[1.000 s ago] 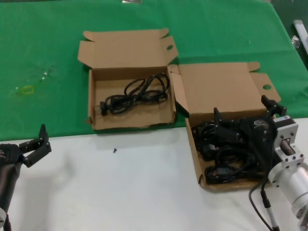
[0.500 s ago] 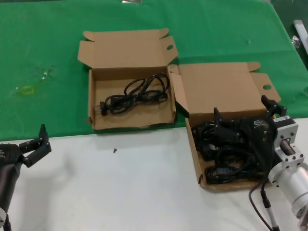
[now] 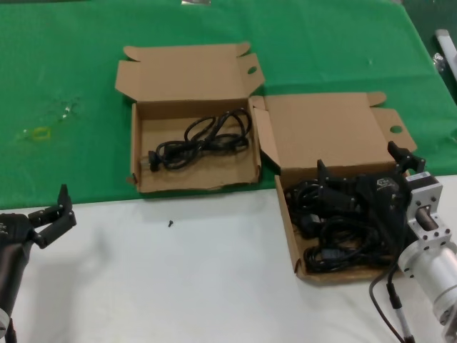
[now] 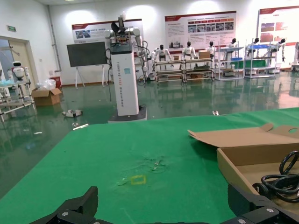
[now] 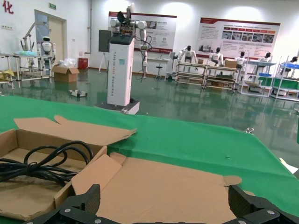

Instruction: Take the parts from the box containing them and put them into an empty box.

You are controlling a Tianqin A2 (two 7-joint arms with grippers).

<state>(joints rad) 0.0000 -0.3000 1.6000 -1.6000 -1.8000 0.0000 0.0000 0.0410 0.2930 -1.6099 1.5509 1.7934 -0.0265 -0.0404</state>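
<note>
The box containing the parts sits at the right, lid open, with several black coiled cords inside. My right gripper hovers over its back part, open and empty; in the right wrist view this gripper frames only the open lid. The other box, with a wavy front wall, stands at the back left and holds one coiled cord; that cord also shows in the right wrist view. My left gripper is open and empty at the near left.
Green cloth covers the back of the table, white surface the front. A yellow tape mark lies on the cloth at far left. A small dark speck lies on the white surface. A white object pokes in at the right edge.
</note>
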